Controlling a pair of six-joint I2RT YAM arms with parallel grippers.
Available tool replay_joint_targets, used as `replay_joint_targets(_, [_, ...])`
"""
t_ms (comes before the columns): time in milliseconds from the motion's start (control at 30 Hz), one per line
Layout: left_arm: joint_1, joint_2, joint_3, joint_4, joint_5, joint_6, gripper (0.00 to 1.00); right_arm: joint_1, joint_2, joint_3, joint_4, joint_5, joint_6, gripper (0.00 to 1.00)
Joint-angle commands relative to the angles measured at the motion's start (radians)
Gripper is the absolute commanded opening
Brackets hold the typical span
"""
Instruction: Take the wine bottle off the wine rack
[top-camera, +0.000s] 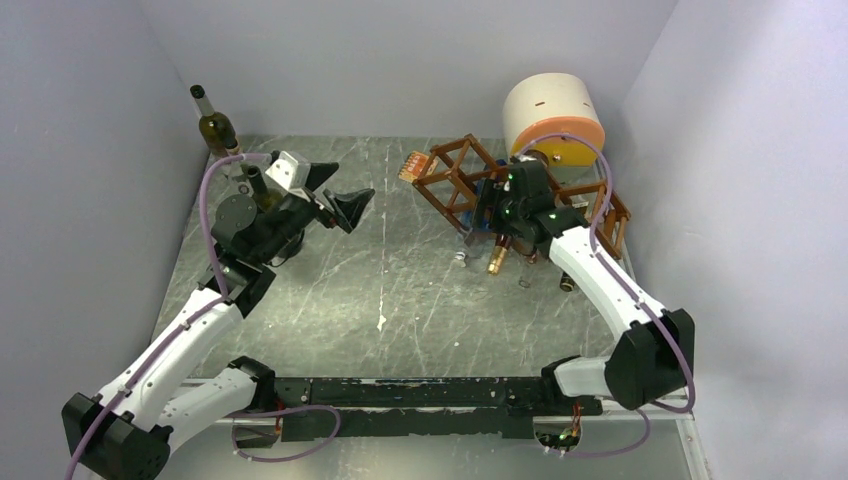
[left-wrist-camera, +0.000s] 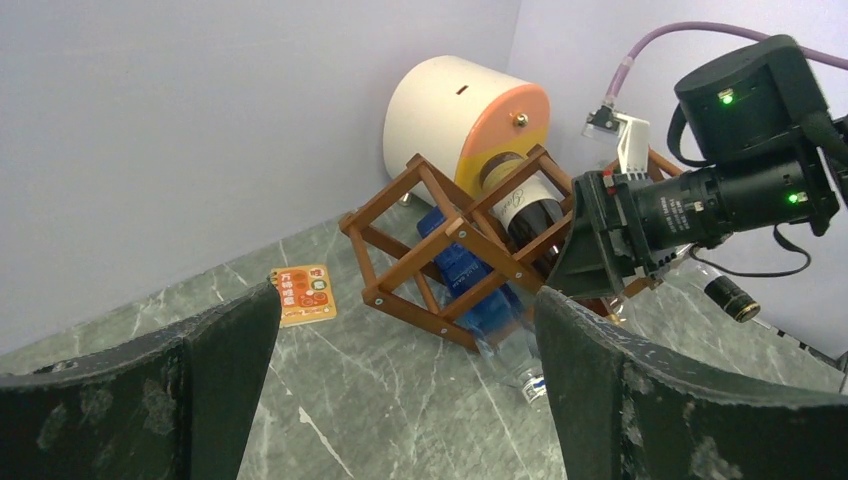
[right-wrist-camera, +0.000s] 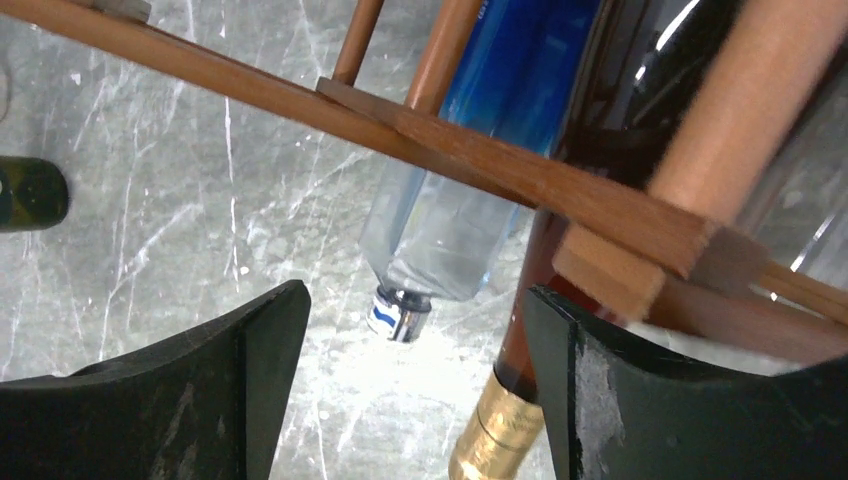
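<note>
The reddish-brown lattice wine rack (top-camera: 448, 172) stands at the back right, tilted, with several bottles in its cells. A dark wine bottle with a gold foil neck (right-wrist-camera: 497, 428) pokes out of its front, and the gold neck also shows in the top view (top-camera: 496, 262). Beside it lies a clear bottle with a blue label (right-wrist-camera: 447, 222). My right gripper (right-wrist-camera: 415, 385) is open over the rack's front. Its right finger (right-wrist-camera: 640, 400) is close beside the gold neck. My left gripper (top-camera: 345, 207) is open and empty, well left of the rack (left-wrist-camera: 440, 240).
A cream-and-orange cylinder (top-camera: 553, 115) stands behind the rack. An orange card (left-wrist-camera: 303, 293) lies left of the rack. A green bottle (top-camera: 214, 125) stands in the back left corner, and another (top-camera: 262, 190) by my left arm. More bottle necks (top-camera: 567, 283) stick out under the right arm.
</note>
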Motion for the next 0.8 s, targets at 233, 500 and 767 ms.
replay_joint_targets(233, [-0.020, 0.017, 0.030, 0.023, 0.018, -0.007, 0.99, 0.001, -0.229, -0.229, 0.056, 0.145, 0.143, 0.90])
replay_joint_targets(500, [-0.046, 0.025, 0.036, -0.002, -0.024, 0.032, 1.00, 0.001, -0.215, -0.422, 0.345, 0.201, 0.225, 0.71])
replay_joint_targets(767, [-0.047, 0.031, 0.036, -0.001, -0.021, 0.035, 1.00, 0.002, -0.181, -0.526, 0.566, 0.191, 0.253, 0.56])
